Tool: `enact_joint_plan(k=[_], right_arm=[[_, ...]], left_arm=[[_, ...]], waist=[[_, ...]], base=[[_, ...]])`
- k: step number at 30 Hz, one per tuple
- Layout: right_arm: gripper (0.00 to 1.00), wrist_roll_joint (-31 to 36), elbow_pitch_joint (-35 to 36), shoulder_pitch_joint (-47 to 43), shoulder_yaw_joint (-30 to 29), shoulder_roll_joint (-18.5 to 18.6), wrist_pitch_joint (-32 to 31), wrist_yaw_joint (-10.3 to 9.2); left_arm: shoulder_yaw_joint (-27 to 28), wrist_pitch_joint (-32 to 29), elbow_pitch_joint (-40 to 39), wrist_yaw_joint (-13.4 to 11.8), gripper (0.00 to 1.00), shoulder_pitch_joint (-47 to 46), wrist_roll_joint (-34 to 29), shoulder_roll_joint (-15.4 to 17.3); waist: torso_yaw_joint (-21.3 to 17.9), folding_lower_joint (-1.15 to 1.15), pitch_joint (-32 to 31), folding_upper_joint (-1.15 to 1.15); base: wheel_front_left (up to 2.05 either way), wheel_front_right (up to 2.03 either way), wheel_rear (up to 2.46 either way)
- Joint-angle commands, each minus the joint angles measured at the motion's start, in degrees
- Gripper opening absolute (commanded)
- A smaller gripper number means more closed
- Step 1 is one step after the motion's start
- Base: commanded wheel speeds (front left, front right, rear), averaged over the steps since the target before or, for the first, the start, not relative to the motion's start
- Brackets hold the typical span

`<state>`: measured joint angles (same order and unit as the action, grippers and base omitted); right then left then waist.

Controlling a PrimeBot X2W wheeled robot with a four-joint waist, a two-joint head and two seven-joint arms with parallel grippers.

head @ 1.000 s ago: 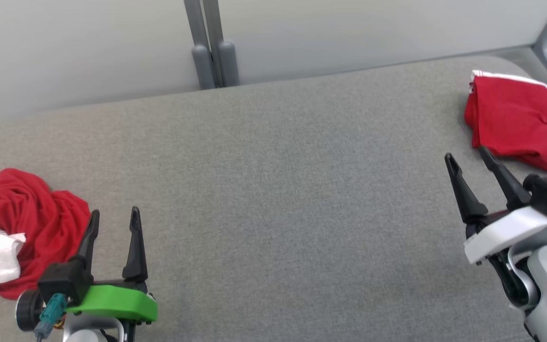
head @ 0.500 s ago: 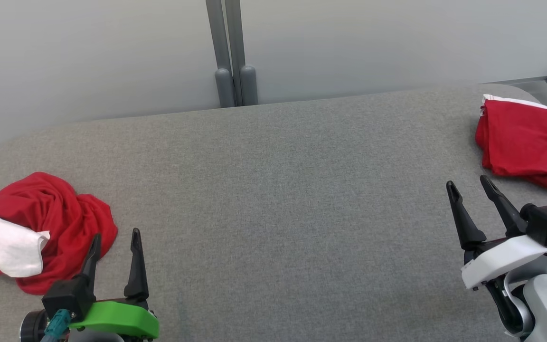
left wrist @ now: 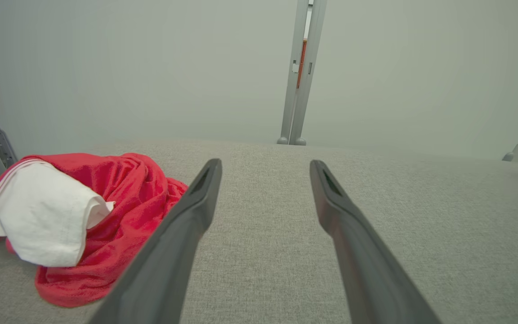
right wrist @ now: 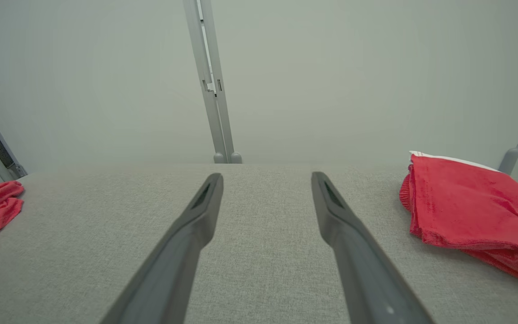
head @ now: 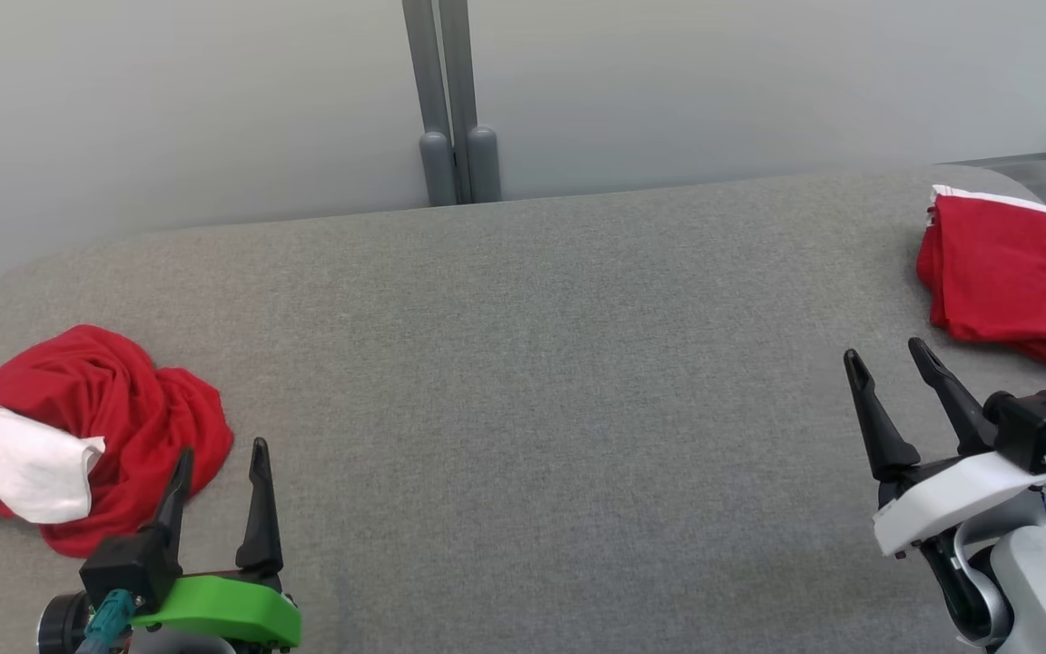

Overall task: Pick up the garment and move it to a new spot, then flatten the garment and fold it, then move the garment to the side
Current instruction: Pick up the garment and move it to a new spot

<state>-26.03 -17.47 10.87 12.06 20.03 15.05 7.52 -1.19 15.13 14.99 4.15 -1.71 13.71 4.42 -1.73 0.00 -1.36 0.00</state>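
A crumpled red garment [head: 96,427], with a white part showing, is lying in a heap at the left edge of the grey padded surface [head: 523,363]. Just beside it, near the front edge, the left gripper [head: 222,451] is hovering with fingers spread, holding nothing. The right gripper [head: 883,350] is hovering toward the right edge, likewise spread and empty. A folded red garment [head: 1013,282] is resting at the far right corner.
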Motion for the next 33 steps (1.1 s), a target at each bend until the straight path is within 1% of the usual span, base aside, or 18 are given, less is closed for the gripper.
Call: enact_joint_plan(k=[1,4,8,15,22,28,33], right_arm=[[1.00,0.2,0.3,0.4,0.4,-0.5,0.1,-0.06],[1.00,0.0,0.6,0.4,0.9,-0.9,0.1,-0.06],[1.00,-0.3,0.5,-0.3,1.2,-1.8,0.1,-0.06],[1.00,-0.7,0.8,-1.0,2.4,-2.9,0.1,-0.06],[1.00,-1.5,0.6,-0.4,4.2,-3.7,0.2,-0.06],[1.00,-1.5,0.7,-0.3,4.4,-4.2,0.1,-0.06],[1.00,-1.6,1.0,-0.5,4.8,-4.2,0.1,-0.06]], left_arm=[[0.4,0.0,0.1,0.3,1.00,-0.8,-0.5,0.2],[0.8,0.0,0.2,0.5,1.00,-1.2,-0.9,0.6],[1.8,0.0,0.7,0.4,1.00,-1.1,-1.0,1.0],[2.7,0.0,1.0,0.1,1.00,-0.3,-1.0,1.0],[3.3,0.0,1.3,-0.2,1.00,0.2,-0.6,0.9],[3.9,0.0,0.7,-0.4,1.00,0.5,-0.1,1.0],[4.0,0.0,0.5,-0.4,1.00,0.8,0.4,1.1]], waist=[[1.0,0.00,-0.4,0.00],[2.9,0.00,-0.5,0.00],[6.6,0.00,-0.5,0.00],[14.2,0.00,-0.3,0.00],[20.5,0.00,-0.4,0.00],[23.1,0.00,-0.2,0.00],[23.6,0.00,0.2,0.00]], base=[[0.00,0.00,0.00],[0.00,0.00,0.00],[0.00,0.00,0.00],[0.00,0.00,0.00],[0.00,0.00,0.00],[0.00,0.00,0.00],[0.00,0.00,0.00]])
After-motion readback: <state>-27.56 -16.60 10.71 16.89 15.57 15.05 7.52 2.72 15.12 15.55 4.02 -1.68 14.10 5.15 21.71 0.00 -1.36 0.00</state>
